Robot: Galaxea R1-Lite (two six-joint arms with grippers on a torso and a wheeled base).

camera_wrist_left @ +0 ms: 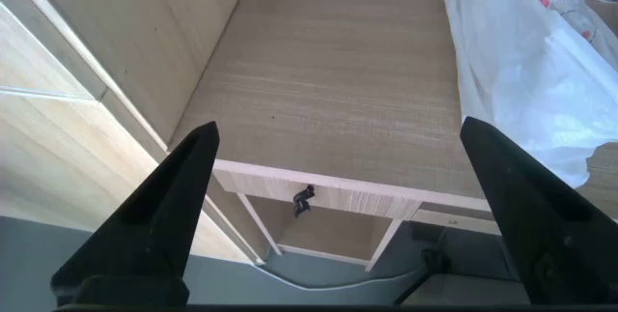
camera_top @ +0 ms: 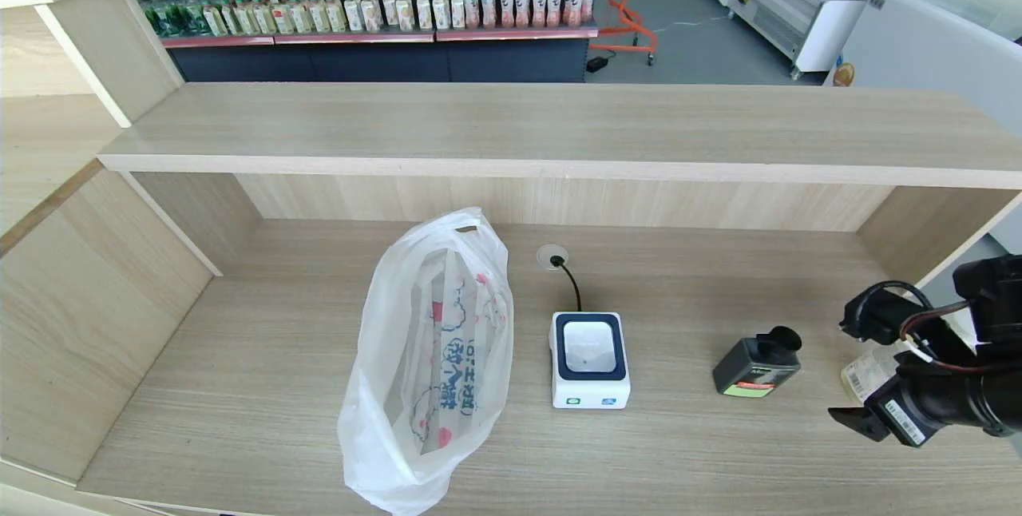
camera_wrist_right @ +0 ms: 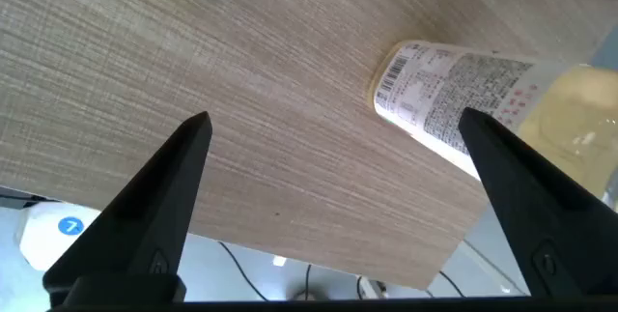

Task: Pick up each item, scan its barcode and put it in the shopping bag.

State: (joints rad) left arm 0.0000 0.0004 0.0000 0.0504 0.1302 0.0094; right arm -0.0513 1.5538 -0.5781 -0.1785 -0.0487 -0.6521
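Note:
A white plastic shopping bag (camera_top: 423,372) lies open on the wooden counter, left of the white barcode scanner (camera_top: 589,360). To the scanner's right, a dark bottle (camera_top: 754,364) stands upright. Farther right is a clear bottle (camera_top: 866,372) with a barcode label, partly hidden by my right arm (camera_top: 942,388). My right gripper (camera_wrist_right: 335,128) is open just above the counter, with the clear bottle (camera_wrist_right: 463,90) beside one finger and nothing between the fingers. My left gripper (camera_wrist_left: 340,130) is open and empty over the counter's near left edge, with the bag (camera_wrist_left: 541,61) off to one side.
A raised shelf (camera_top: 559,132) runs along the back of the counter, and wooden side walls (camera_top: 88,300) close it in left and right. The scanner's cable (camera_top: 571,284) runs to a hole at the back. The dark bottle's corner (camera_wrist_right: 53,235) shows at the top edge of my right wrist view.

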